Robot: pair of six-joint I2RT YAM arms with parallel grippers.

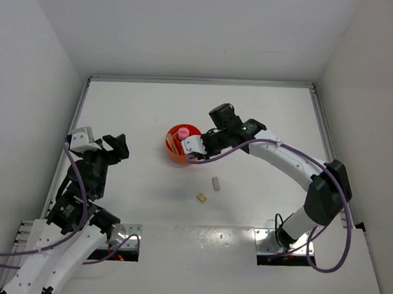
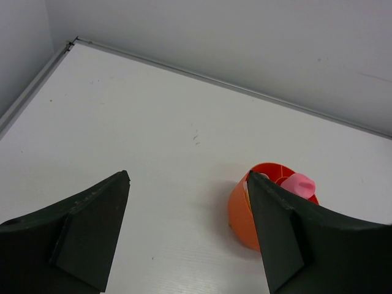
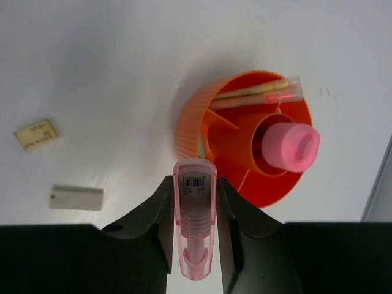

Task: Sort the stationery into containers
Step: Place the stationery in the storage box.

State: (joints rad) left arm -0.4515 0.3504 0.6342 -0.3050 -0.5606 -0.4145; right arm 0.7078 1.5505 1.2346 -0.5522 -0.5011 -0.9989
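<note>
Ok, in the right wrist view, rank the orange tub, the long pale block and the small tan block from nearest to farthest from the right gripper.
From the right gripper, shut on the pink stick:
1. orange tub, just ahead of it.
2. long pale block, at picture left.
3. small tan block, farther left and higher in the picture.

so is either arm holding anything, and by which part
right gripper clamps the translucent pink stick by its middle, barcode end sticking out; left gripper open, empty

Lab test cell: plain white walls boxing a table
</note>
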